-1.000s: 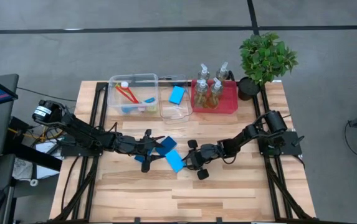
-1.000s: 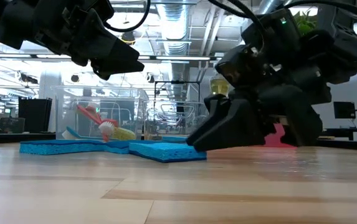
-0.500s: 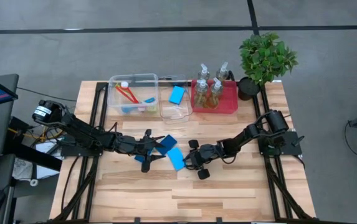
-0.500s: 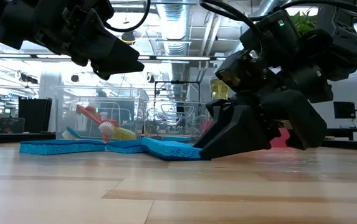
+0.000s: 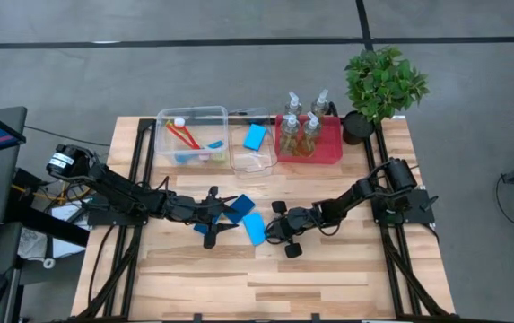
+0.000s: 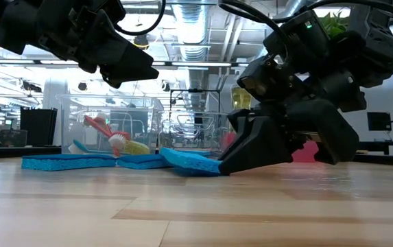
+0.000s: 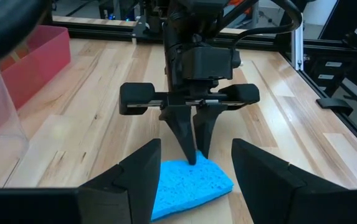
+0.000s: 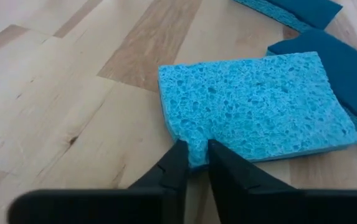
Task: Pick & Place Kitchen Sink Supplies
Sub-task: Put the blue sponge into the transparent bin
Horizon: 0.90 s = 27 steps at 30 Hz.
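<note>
The right gripper [image 8: 192,163] is low over the middle of the table [image 5: 328,269], its two fingers pinching the near edge of a light blue sponge [image 8: 256,106]; the far end is tilted up off the wood. The left gripper [image 7: 195,165] hangs just above the same sponge's far end, jaws spread wide, holding nothing.

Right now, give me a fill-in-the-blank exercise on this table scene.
1. The right gripper pinches the edge of a blue ____.
2. The four pump bottles stand in the ____ tray.
3. The left gripper hangs above the sponges with its fingers ____.
4. The brushes lie in a clear ____.

Missing words: sponge; red; open; bin
</note>
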Each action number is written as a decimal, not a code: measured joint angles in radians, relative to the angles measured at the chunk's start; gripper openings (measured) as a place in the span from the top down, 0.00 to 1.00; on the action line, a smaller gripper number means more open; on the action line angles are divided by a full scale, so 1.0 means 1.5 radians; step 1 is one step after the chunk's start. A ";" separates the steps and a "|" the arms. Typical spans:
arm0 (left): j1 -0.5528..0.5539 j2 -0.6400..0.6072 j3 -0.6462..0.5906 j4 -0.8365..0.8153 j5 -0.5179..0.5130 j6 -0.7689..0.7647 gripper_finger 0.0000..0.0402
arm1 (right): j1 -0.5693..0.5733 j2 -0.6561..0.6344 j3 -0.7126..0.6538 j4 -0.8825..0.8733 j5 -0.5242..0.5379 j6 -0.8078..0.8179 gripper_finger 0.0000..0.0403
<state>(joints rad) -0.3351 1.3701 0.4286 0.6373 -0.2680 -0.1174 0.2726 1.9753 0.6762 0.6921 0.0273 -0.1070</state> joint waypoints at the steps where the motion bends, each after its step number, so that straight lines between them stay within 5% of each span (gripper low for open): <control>1: 0.000 0.000 0.000 0.000 0.000 0.000 0.51 | 0.000 -0.001 0.000 0.000 0.000 -0.001 0.90; 6: 0.000 0.000 0.000 0.000 0.000 0.000 0.51 | 0.000 -0.013 -0.002 -0.005 0.000 -0.014 0.98; 15: 0.000 0.000 0.000 0.000 0.000 -0.014 0.51 | 0.008 -0.073 -0.006 -0.022 0.008 -0.039 0.99; 27: 0.014 0.000 0.000 0.000 -0.001 -0.114 0.51 | 0.049 -0.126 -0.005 -0.021 0.162 -0.084 0.99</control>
<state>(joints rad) -0.3148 1.3701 0.4286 0.6369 -0.2687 -0.2888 0.3455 1.7859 0.6682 0.6613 0.2703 -0.2328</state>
